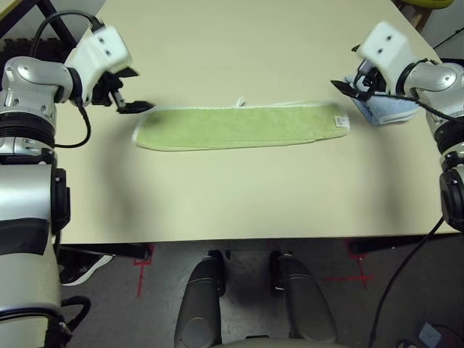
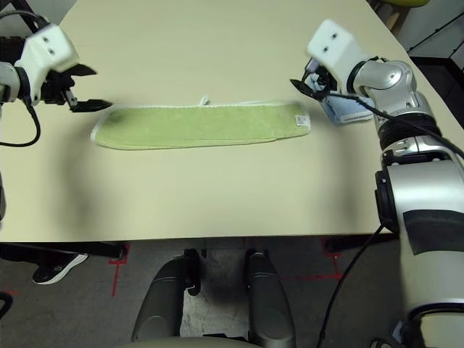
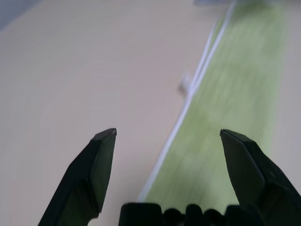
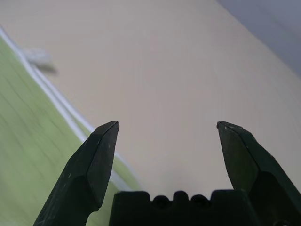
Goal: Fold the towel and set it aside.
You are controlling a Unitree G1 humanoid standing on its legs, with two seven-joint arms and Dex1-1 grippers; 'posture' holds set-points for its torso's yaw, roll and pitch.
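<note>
The left tool (image 1: 130,90) hangs well above the desk (image 1: 232,188) at the towel's left end, its two black fingers spread wide with nothing between them. In the left wrist view those fingers (image 3: 96,165) stand well apart, with bare desk under one and green cloth under the other. The lower finger's tip sits just beside the towel's left end; it does not touch the cloth.

The right tool (image 2: 310,83) hangs off the towel's right end, likewise released, its fingers (image 4: 94,165) parted wide and empty in the right wrist view. It points inward toward the towel, close to the corner but apart from it.

The towel (image 1: 239,127) lies flat on the desk between the two tools, folded into a long narrow strip running left to right. White edging runs along its far side and around the right end. A small white label (image 1: 339,121) sits on the right end, and a small white loop (image 1: 241,103) sticks out from the far edge near the middle.

A folded blue cloth (image 1: 388,109) lies on the desk behind the right tool, partly hidden by it, just past the towel's right end.
</note>
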